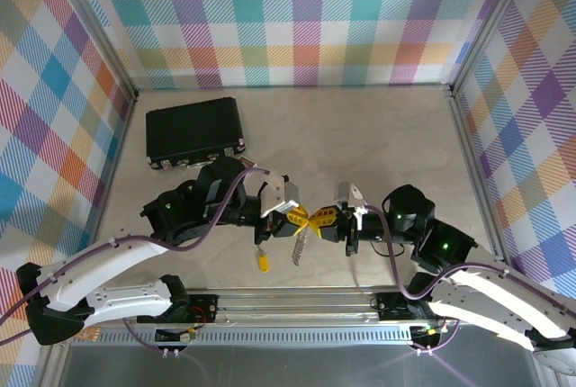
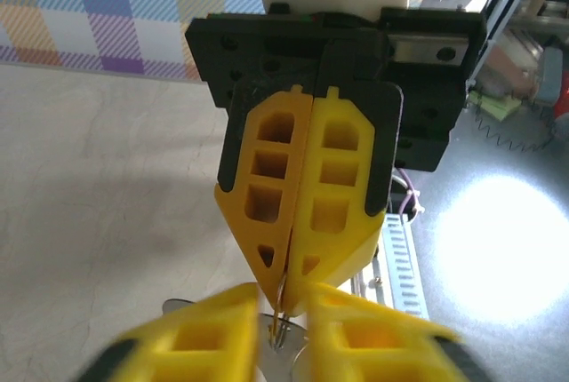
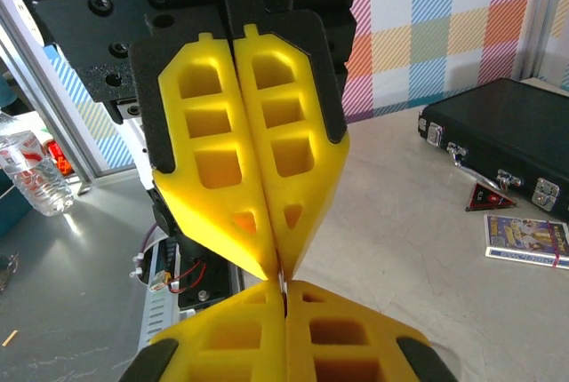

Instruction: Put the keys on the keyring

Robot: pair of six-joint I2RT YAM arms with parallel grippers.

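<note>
Above the table (image 1: pixel 378 135), whose far left holds a black case (image 1: pixel 193 130), the left gripper (image 1: pixel 304 217) and right gripper (image 1: pixel 318 217) meet tip to tip (the left slightly open, the right with fingers pressed together), pinching the keyring (image 1: pixel 301 246), the yellow-headed key (image 1: pixel 263 262) lying near it.

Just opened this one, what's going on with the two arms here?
The arms are tip to tip over the middle of the table. The left pincer is slightly open and the right pincer is shut, apparently pinching the keyring, with its silver fringe hanging below. The yellow-headed key seems to lie on the table near the left arm, not yet on the ring. A black case sits further back.
</note>
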